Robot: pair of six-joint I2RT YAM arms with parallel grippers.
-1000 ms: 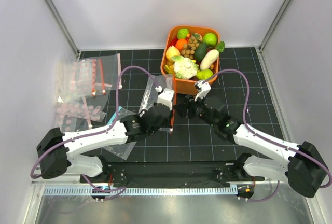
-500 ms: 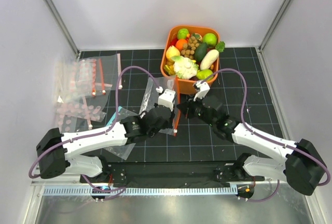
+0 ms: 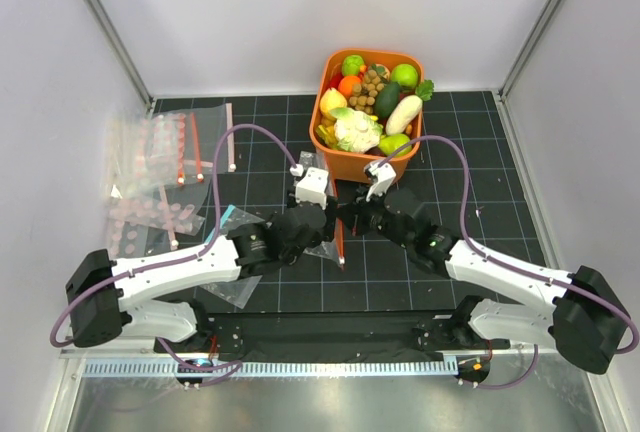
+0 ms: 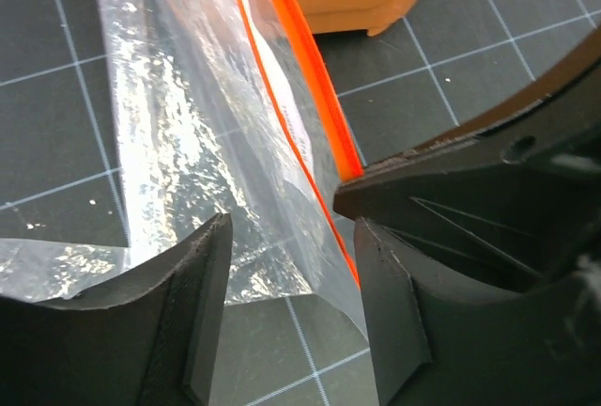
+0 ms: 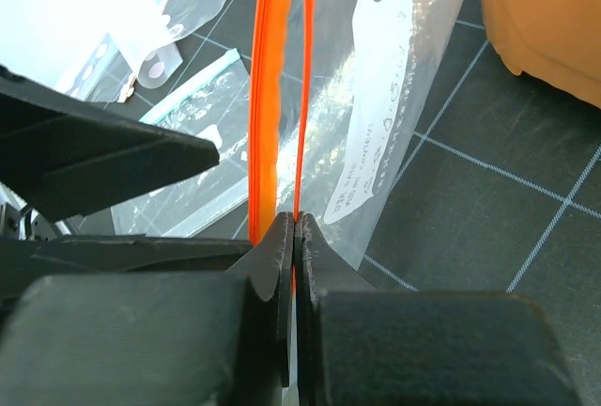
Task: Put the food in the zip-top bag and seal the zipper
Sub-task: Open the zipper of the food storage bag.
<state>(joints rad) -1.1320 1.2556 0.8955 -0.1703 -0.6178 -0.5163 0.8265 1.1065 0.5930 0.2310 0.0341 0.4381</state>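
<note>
The food lies in an orange basket: white cauliflower, a yellow fruit, brown balls, a dark green piece. The clear zip-top bag stands on edge between both grippers, its red-orange zipper running upward. My right gripper is shut on one lip of the zipper; the other lip runs beside it on the left. The bag's white label faces right. My left gripper is open, and the bag's lower corner lies between its fingers.
Several spare clear bags lie at the left of the black grid mat, one with a teal strip. The basket wall stands close behind the bag. In the top view the two grippers meet at the zipper.
My left gripper has opened and let go of the bag. My right gripper has shut on a zipper lip. My left wrist shifted slightly toward the basket.
</note>
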